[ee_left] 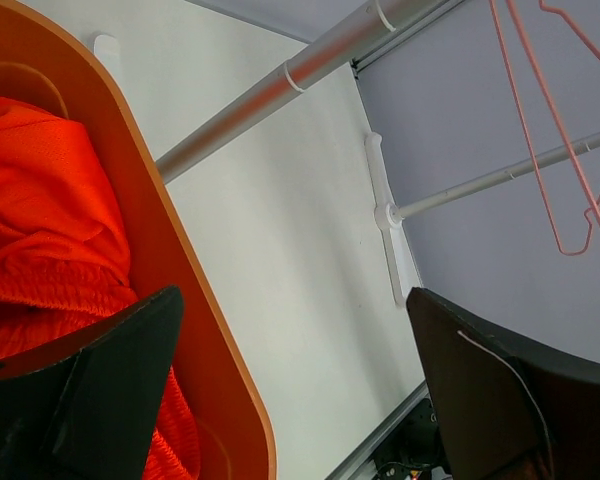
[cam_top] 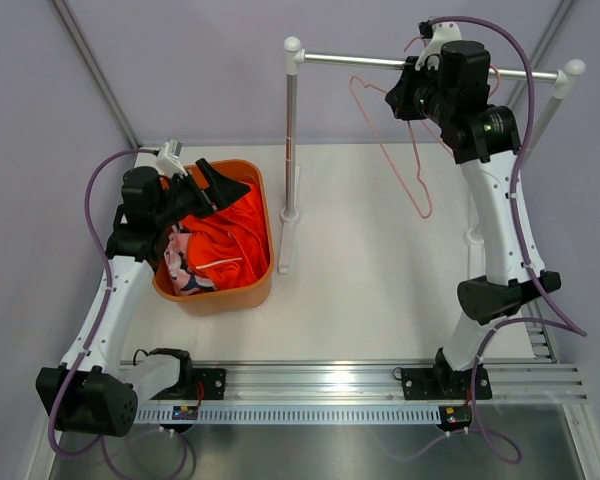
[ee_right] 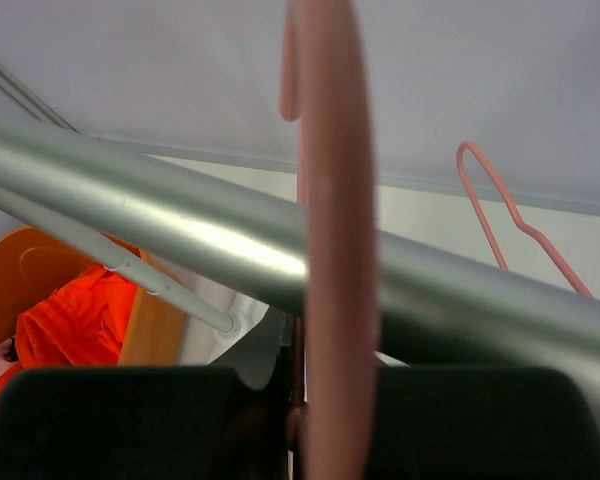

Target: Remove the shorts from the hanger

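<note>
The orange-red shorts (cam_top: 242,230) lie bunched in an orange basket (cam_top: 225,300) at the left, also in the left wrist view (ee_left: 40,220). The pink patterned shorts (cam_top: 185,265) lie beside them in the basket. An empty pink wire hanger (cam_top: 400,150) hangs from the silver rail (cam_top: 370,62). My left gripper (cam_top: 212,188) is open and empty over the basket's far edge (ee_left: 295,390). My right gripper (cam_top: 412,85) is up at the rail, shut on the hanger's wire just below its hook (ee_right: 330,250).
The rack's left post (cam_top: 291,130) stands on a white foot (cam_top: 285,245) just right of the basket. The right post (cam_top: 550,105) stands behind my right arm. More pink wire (ee_right: 500,210) shows beyond the rail.
</note>
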Action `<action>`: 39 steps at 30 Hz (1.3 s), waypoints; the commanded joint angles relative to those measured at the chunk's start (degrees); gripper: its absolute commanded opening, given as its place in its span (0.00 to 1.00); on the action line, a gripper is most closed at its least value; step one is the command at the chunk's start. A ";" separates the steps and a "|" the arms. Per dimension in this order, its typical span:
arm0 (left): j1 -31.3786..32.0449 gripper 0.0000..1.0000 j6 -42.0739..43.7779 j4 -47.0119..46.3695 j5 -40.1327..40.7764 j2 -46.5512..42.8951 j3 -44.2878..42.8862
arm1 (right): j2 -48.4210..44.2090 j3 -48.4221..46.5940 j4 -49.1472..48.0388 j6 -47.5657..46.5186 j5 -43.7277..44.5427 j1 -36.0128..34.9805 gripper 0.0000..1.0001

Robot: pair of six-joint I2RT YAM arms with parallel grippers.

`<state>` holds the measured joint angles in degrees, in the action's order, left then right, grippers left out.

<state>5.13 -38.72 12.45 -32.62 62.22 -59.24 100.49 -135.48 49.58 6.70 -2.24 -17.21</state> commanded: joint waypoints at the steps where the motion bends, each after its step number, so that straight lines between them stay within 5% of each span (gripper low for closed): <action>1: -0.03 0.99 1.10 -1.28 -2.18 -1.13 -1.84 | 1.81 -1.55 -0.89 0.33 -1.89 0.51 0.00; 16: -0.03 0.99 1.28 -1.20 -2.27 -1.04 -1.58 | -4.15 13.83 -5.02 2.35 -0.05 0.43 0.04; 31: -0.03 0.99 2.51 0.21 -2.10 -1.31 -2.63 | -13.99 12.87 -5.99 3.32 1.54 0.43 0.78; 34: -0.03 0.99 3.12 1.00 -1.92 -1.75 -3.25 | -16.54 13.31 -4.59 4.19 4.34 0.43 0.99; 39: -0.03 0.99 6.19 4.07 -0.69 -2.89 -5.17 | -24.09 18.56 -4.67 5.17 4.71 0.43 0.99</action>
<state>5.15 -35.51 15.86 -32.82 61.82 -60.36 81.58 -119.55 45.23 10.98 1.41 -17.10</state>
